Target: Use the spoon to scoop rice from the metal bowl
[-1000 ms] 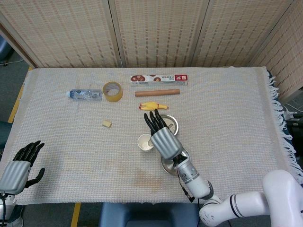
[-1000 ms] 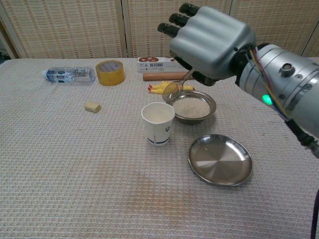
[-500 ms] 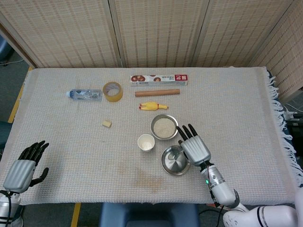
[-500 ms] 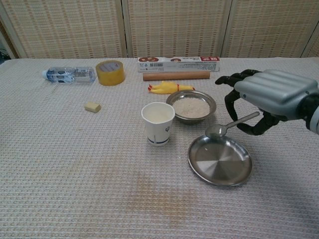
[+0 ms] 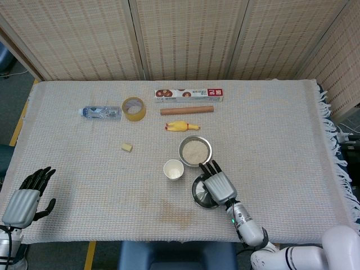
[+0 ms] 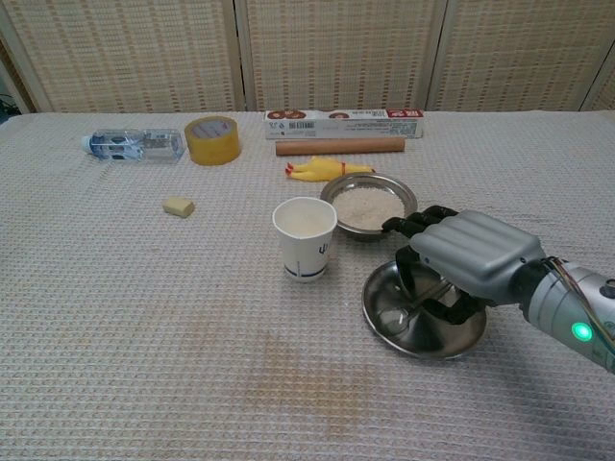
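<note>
The metal bowl [image 5: 195,151] [image 6: 369,206] with white rice stands mid-table. Just in front of it lies a shallow metal dish [image 5: 198,194] [image 6: 423,336]. My right hand [image 5: 219,184] [image 6: 471,254] hangs low over that dish, palm down, and grips the spoon [image 6: 396,313]. The spoon's scoop rests inside the dish. The hand hides most of the handle. My left hand [image 5: 25,199] shows only in the head view, by the table's front left corner, with its fingers apart and nothing in them.
A paper cup [image 5: 174,169] [image 6: 306,238] stands left of the dish. Further back are a yellow toy chicken [image 6: 322,170], a wooden rod [image 6: 340,146], a long box [image 6: 344,118], a tape roll [image 6: 212,139], a water bottle [image 6: 135,144] and a small tan block [image 6: 179,206].
My right hand carried the spoon from above the rice bowl out to the right, then down and back left over the dish. The left hand barely shifted.
</note>
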`<act>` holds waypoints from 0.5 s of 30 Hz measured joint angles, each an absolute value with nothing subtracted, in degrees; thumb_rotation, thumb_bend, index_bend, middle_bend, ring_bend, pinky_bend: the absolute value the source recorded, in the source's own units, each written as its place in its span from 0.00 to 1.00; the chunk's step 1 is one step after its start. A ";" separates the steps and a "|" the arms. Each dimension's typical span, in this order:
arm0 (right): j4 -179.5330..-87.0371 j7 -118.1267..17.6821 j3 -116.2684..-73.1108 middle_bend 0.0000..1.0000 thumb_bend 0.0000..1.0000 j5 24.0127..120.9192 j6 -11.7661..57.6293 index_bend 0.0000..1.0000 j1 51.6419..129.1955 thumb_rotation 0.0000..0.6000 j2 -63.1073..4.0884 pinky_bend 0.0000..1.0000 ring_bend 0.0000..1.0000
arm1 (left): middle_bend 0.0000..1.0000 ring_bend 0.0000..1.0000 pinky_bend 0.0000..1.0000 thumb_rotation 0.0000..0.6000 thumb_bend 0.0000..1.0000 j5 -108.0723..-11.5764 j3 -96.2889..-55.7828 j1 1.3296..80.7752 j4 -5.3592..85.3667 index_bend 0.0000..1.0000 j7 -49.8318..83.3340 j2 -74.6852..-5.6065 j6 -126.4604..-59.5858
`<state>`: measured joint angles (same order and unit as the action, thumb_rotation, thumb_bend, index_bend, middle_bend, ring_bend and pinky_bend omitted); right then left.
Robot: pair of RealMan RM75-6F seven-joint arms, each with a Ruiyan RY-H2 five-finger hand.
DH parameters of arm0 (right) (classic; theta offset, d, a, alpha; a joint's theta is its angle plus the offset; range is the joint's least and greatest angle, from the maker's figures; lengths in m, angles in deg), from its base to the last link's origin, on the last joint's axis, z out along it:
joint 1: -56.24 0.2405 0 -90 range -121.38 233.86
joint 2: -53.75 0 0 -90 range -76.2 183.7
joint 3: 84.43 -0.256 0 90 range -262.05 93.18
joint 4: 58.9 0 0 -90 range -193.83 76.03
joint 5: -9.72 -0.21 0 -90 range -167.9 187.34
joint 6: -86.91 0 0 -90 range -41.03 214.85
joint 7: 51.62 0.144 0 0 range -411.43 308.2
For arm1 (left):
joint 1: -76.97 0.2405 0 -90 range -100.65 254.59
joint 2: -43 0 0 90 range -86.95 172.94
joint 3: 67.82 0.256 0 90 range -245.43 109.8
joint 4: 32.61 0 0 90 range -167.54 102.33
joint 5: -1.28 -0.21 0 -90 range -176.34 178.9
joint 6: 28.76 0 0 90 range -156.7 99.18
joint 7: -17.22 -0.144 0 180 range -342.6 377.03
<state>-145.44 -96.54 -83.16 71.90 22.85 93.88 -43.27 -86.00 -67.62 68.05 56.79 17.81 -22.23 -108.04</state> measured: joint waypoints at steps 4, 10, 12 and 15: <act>-146.32 -96.68 -83.39 0.02 0.35 72.02 22.59 0.30 93.46 1.00 -42.70 0.00 0.00 | 0.00 0.00 0.13 1.00 0.42 -86.01 -67.57 68.21 56.80 0.00 17.90 -22.15 -108.29; -151.49 -94.61 -83.42 0.02 0.34 75.12 18.93 0.21 91.56 1.00 -38.70 0.00 0.00 | 0.00 0.00 0.13 1.00 0.42 -86.04 -67.55 68.53 56.84 0.00 18.28 -21.86 -108.83; -153.79 -93.71 -83.22 0.02 0.33 76.73 16.75 0.18 90.44 1.00 -36.55 0.00 0.00 | 0.00 0.00 0.14 1.00 0.42 -86.07 -67.59 68.67 56.80 0.00 18.39 -21.83 -109.19; -156.95 -91.89 -82.50 0.02 0.31 79.90 11.39 0.12 87.63 1.00 -32.64 0.00 0.00 | 0.00 0.00 0.14 1.00 0.42 -86.26 -67.80 68.95 56.54 0.00 18.67 -21.96 -110.23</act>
<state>-156.95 -91.89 -82.50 79.90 11.39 87.63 -32.64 -86.26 -67.80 68.95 56.54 18.67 -21.96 -110.23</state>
